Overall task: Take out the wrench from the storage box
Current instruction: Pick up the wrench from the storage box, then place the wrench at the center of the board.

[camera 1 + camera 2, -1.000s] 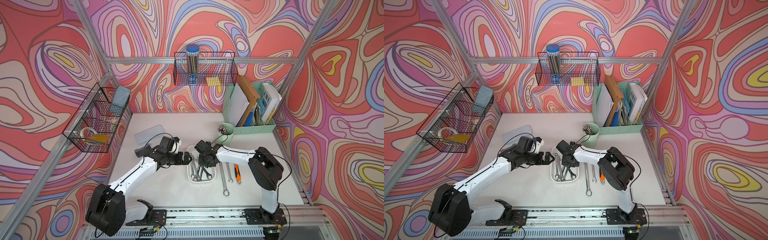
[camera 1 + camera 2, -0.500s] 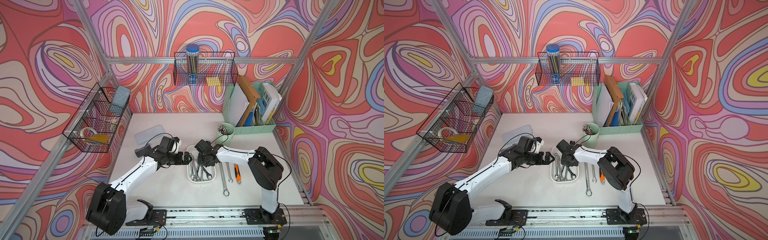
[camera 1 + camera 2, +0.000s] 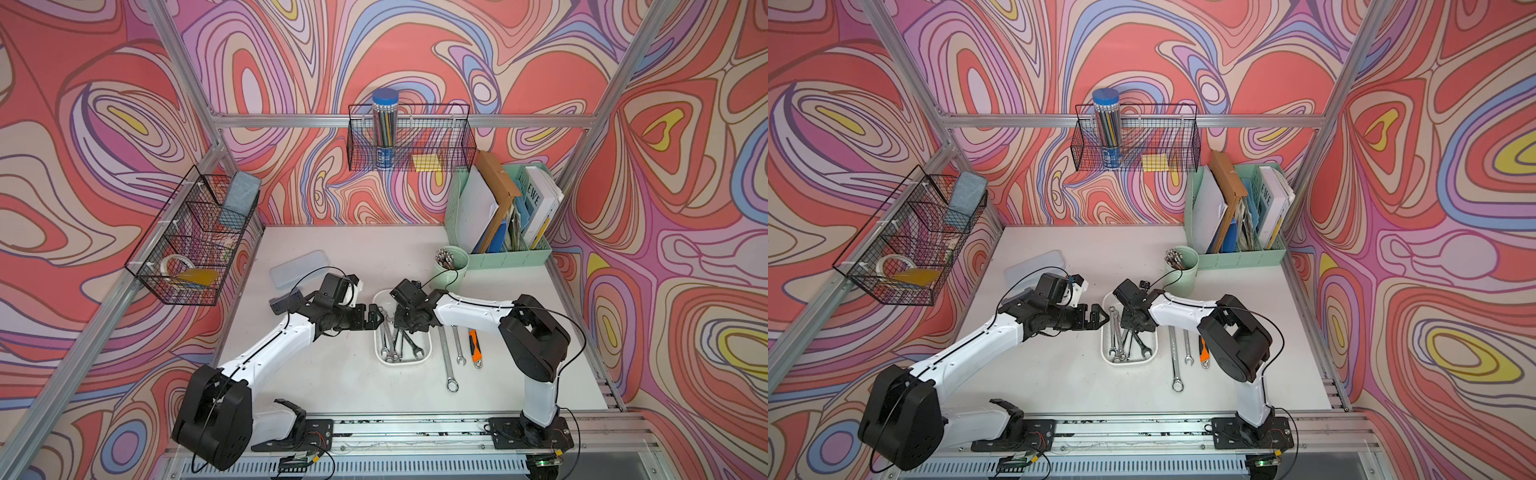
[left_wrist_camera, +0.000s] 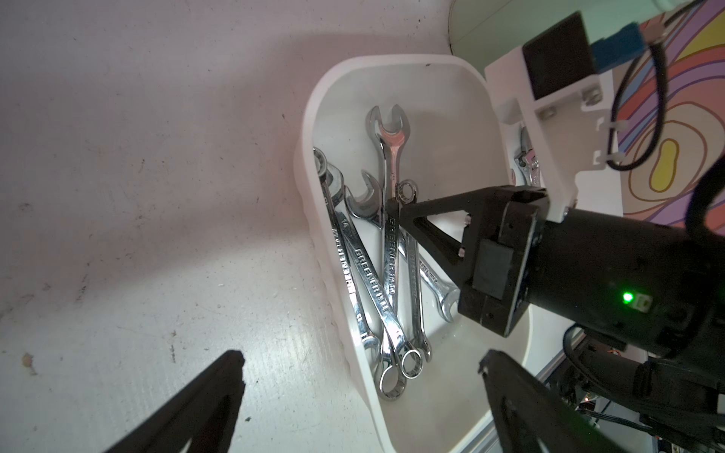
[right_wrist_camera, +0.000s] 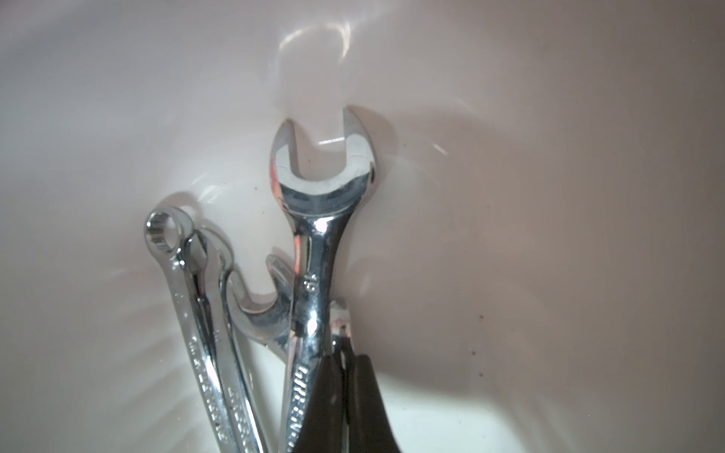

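Observation:
The white storage box (image 3: 402,362) (image 3: 1128,364) stands mid-table and holds several chrome wrenches (image 3: 400,345) (image 4: 372,282). My right gripper (image 3: 400,329) (image 3: 1130,328) (image 5: 345,362) reaches down into the box. Its fingers are shut on the shank of a slim wrench (image 5: 339,319), right beside a large open-ended wrench (image 5: 319,188). In the left wrist view its black fingertip (image 4: 393,204) sits by the slim wrench's ring end (image 4: 408,192). My left gripper (image 3: 371,318) (image 3: 1097,318) (image 4: 361,359) hovers wide open at the box's left wall (image 4: 310,117), holding nothing.
Two wrenches (image 3: 446,361) (image 3: 457,345) and an orange-handled tool (image 3: 474,345) lie on the table right of the box. Behind stand a mint cup (image 3: 452,264), a mint file organizer (image 3: 498,249) and a translucent case (image 3: 297,268). Wire baskets hang on the walls.
The right gripper's fingers have closed together inside the box. Both arms have otherwise held their places.

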